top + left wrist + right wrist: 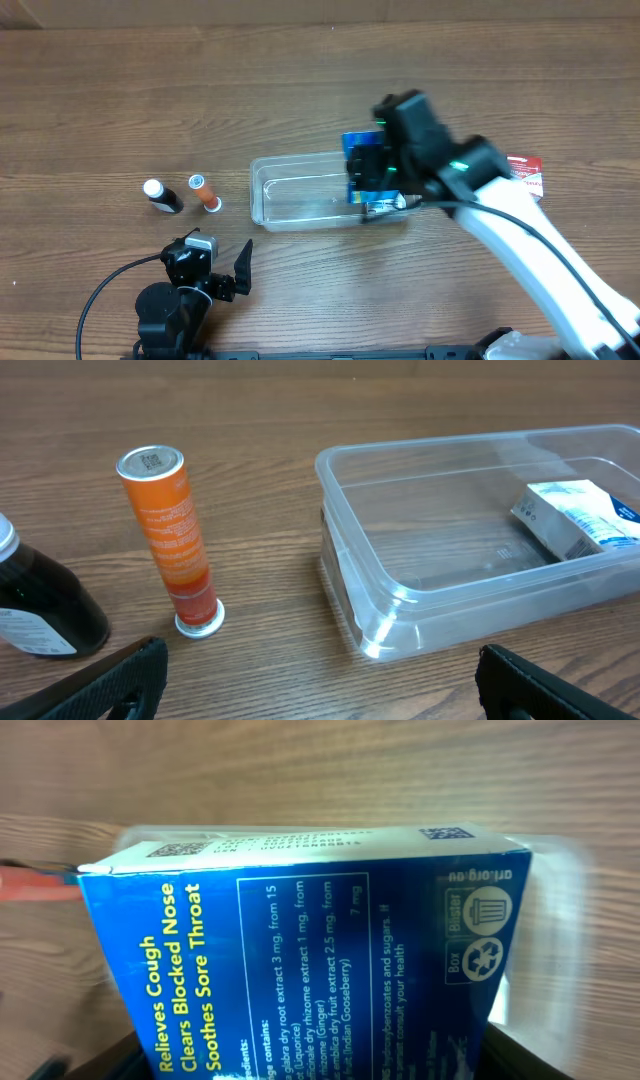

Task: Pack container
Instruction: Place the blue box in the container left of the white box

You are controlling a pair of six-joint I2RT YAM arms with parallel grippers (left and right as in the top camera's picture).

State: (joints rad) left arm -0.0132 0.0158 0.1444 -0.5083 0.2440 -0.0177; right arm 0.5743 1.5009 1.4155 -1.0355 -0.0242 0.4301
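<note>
Right gripper [375, 178] clamped on blue box [320, 960], glossy cardboard, over right end of clear plastic container [295, 190] mid-table. Left wrist view shows white box [575, 515] lying inside; overhead mostly hides it. Left gripper [215, 265] spread wide, near round orange tube [170, 540].

The right arm [535, 272] is white with a black wrist (green lights on it); the left arm [170, 305] is black

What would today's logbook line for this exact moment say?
right gripper: holding blue box over container | left gripper: open | inside: white box | outside: orange tube, dark bottle
</note>
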